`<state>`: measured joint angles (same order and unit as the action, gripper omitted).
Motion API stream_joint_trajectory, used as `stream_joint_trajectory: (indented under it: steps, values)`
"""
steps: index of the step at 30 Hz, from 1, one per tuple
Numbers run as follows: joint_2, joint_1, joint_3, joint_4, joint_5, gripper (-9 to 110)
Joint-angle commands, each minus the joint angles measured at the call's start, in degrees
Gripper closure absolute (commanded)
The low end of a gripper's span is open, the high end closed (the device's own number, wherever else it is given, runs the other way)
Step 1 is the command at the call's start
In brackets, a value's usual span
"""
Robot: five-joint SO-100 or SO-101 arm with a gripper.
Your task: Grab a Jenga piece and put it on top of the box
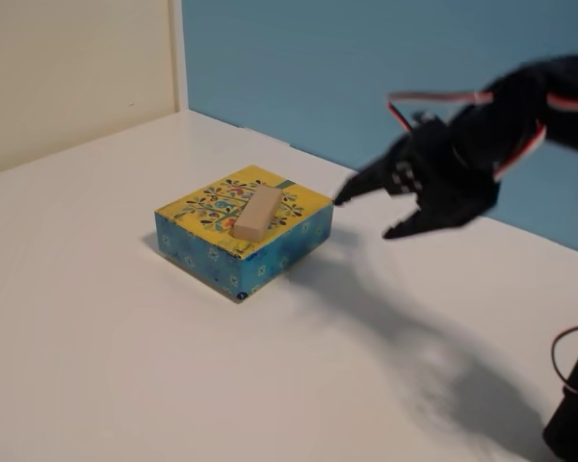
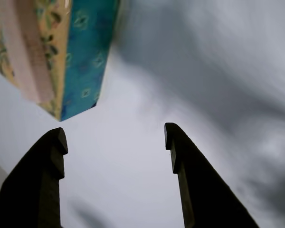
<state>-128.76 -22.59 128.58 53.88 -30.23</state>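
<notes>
**Block on box, gripper clear**

Block (image 1: 259, 213) lay flat on the box (image 1: 208, 252) top, roughly centred, long axis running toward 1 o'clock in the fixed view. Gripper (image 1: 372, 217) hung at the box's 3 o'clock, off the table (image 1: 96, 366), jaws spread, nothing held; wrist view confirmed the gap empty (image 2: 116, 139). Block looked light, rigid, bare wood, probably decent friction. Best pinch: across the narrow width, mid-length. Placement looked done.

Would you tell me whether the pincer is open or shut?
Open: the pincer has spread fingers with bare table between.
</notes>
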Motion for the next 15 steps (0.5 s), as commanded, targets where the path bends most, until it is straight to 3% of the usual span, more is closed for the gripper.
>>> stream_joint_trajectory:
  steps: [1,6,12,15]
  values:
    - [-7.82,-1.05,8.44,-6.24,0.09,78]
    - [-28.92,0.09,25.4,-7.82,0.35,78]
    - [-55.2,2.11,37.53,1.58,2.2,80]
    - [-56.16,1.67,39.99,2.02,2.37,80]
